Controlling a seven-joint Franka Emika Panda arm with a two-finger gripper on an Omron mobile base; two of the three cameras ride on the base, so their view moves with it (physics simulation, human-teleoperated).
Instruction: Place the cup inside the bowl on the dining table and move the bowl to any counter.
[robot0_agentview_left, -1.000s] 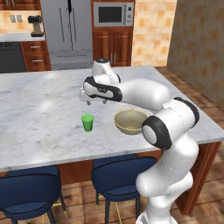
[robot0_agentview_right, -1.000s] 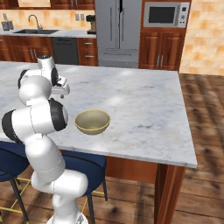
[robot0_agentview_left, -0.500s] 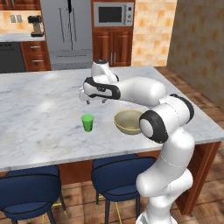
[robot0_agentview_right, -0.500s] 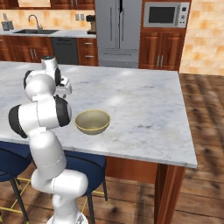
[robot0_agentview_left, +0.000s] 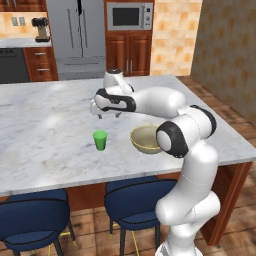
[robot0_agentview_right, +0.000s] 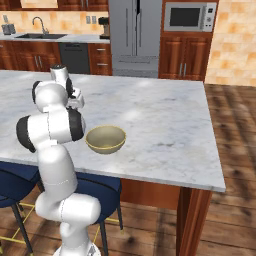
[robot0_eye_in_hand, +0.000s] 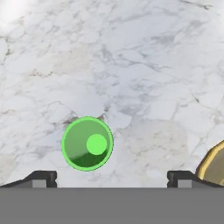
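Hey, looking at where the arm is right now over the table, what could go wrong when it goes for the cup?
1. In the hand view the cup sits off-centre between the open jaws, nearer one fingertip, so a straight descent might clip its rim and tip it.
2. The bowl stands close beside the cup on the dining table; the arm could nudge it.
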